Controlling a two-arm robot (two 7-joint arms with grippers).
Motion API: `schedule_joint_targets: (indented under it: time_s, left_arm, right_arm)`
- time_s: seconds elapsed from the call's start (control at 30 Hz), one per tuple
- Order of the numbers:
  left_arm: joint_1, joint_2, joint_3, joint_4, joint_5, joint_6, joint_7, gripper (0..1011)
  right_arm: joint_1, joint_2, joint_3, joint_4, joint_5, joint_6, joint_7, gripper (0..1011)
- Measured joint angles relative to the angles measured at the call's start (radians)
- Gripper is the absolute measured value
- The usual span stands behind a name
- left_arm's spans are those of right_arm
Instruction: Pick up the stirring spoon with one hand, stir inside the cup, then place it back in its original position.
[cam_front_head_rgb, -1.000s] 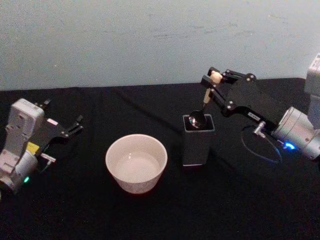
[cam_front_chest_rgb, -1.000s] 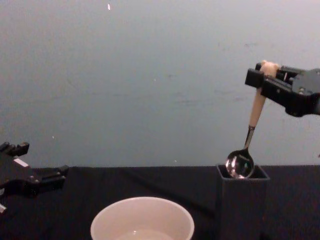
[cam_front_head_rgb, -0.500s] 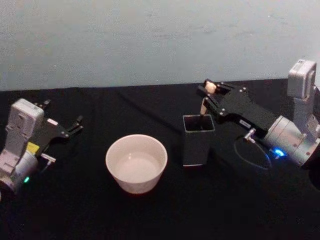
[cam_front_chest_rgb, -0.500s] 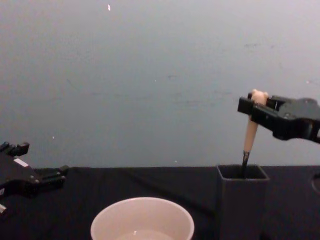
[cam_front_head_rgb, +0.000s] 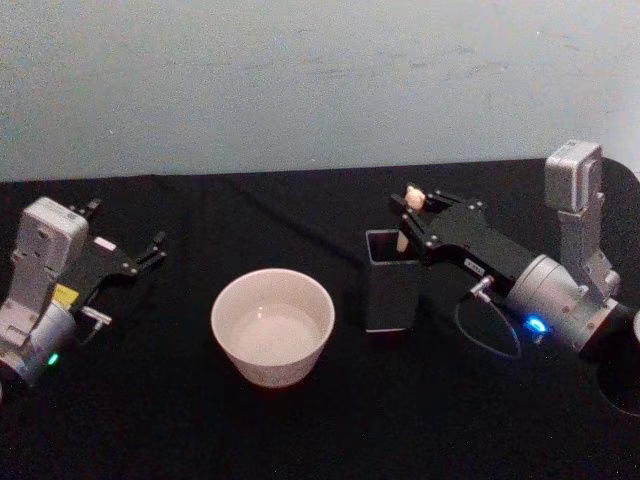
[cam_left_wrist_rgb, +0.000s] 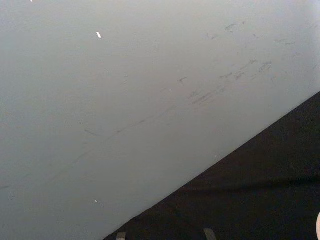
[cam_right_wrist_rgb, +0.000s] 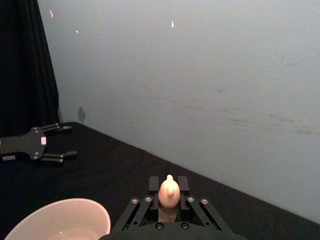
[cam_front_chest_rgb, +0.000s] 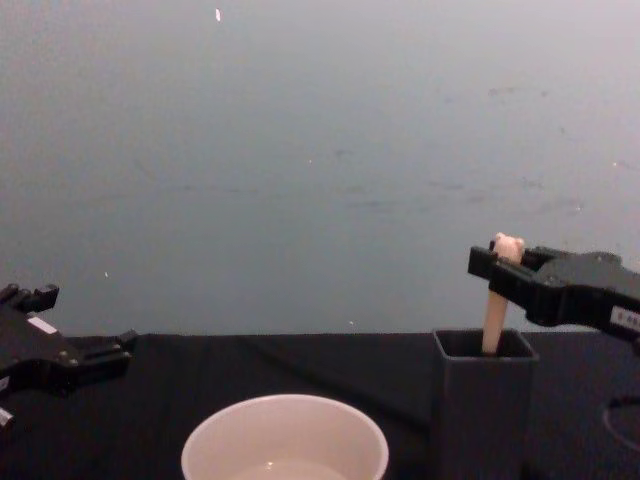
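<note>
Black cloth (cam_front_head_rgb: 330, 430) covers the table before a pale wall. Right gripper (cam_front_head_rgb: 412, 213) pinches the beige handle top of the stirring spoon (cam_front_chest_rgb: 495, 320), which stands lowered inside the dark grey square holder (cam_front_head_rgb: 392, 283), just beside the cup (cam_front_head_rgb: 272, 326). Left gripper (cam_front_head_rgb: 150, 248), fingers spread, rests well apart at the table's left.

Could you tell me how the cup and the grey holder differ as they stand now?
The cup is round, wide and cream-white; the holder is square, narrow, taller and dark grey. The holder has the spoon standing in it, gripped by the right gripper; the cup has no spoon in it. Both stand upright on the black table.
</note>
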Motion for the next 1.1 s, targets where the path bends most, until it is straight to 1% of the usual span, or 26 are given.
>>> schedule_joint_targets:
  time_s: [0.23,0.67,1.07,1.1]
  left_arm:
    - [0.0,0.0,0.0,0.0,0.0,0.0,0.0,1001]
    - [0.0,0.0,0.0,0.0,0.0,0.0,0.0,1002]
    - [0.0,0.0,0.0,0.0,0.0,0.0,0.0,1001]
    - [0.0,0.0,0.0,0.0,0.0,0.0,0.0,1001]
  right_arm:
    - [-0.003,-0.009,-0.005,0.016,-0.015,0.003,0.001,213]
    - [-0.009,-0.018,-0.003,0.032,-0.03,0.012,-0.001,213]
    - [-0.008,-0.017,-0.002,0.032,-0.03,0.012,0.0,213]
    - [-0.008,-0.017,-0.002,0.032,-0.029,0.012,0.0,228]
